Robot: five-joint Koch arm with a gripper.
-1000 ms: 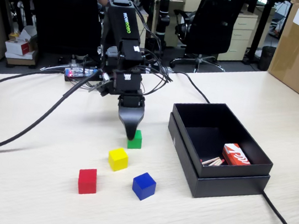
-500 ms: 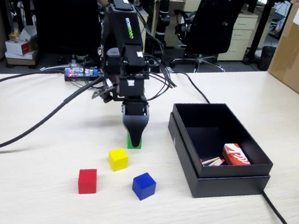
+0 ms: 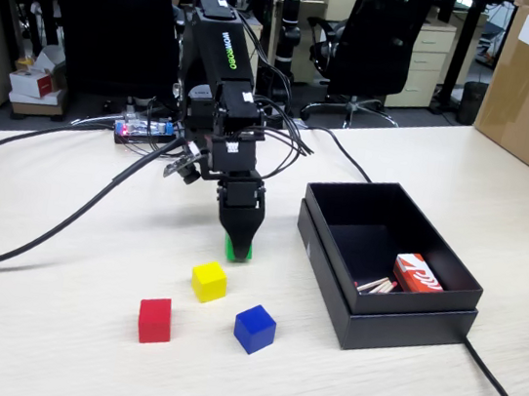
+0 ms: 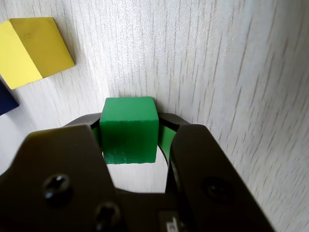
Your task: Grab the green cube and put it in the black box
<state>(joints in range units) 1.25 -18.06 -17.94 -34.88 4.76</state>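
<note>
Between hand (image 4: 129, 137) jaws: green cube (image 4: 129, 129), on table.

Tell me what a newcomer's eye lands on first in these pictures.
First, the black arm's gripper reaching down to the table, its jaws on either side of the green cube, as the wrist view shows close up. Next, the yellow cube, red cube and blue cube just in front, and the black box at the right in the fixed view.

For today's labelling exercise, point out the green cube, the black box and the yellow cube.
green cube (image 4: 129, 126): wrist view, on its top face.
black box (image 3: 394, 327): fixed view, on its near outer wall.
yellow cube (image 3: 209, 280): fixed view, at its middle.
</note>
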